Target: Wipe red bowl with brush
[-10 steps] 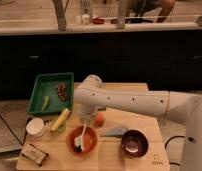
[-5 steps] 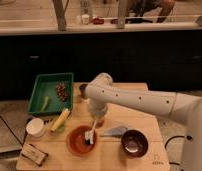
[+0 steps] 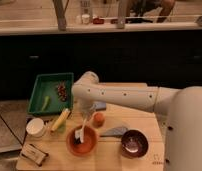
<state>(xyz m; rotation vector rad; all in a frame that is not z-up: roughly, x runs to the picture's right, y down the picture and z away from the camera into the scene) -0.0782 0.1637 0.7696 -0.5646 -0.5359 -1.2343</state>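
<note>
One gripper hangs over the red bowl, fingers clamped on the brush; wiping is underway, and sweeping the bristles around inside comes next.

No text, label, brand or number can be read on anything here.

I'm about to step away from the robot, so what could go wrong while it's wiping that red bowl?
The red bowl sits near the table's front edge, so a hard stroke might push it off. The gripper holds the brush right beside the orange fruit, which a sideways sweep could knock rolling.
</note>
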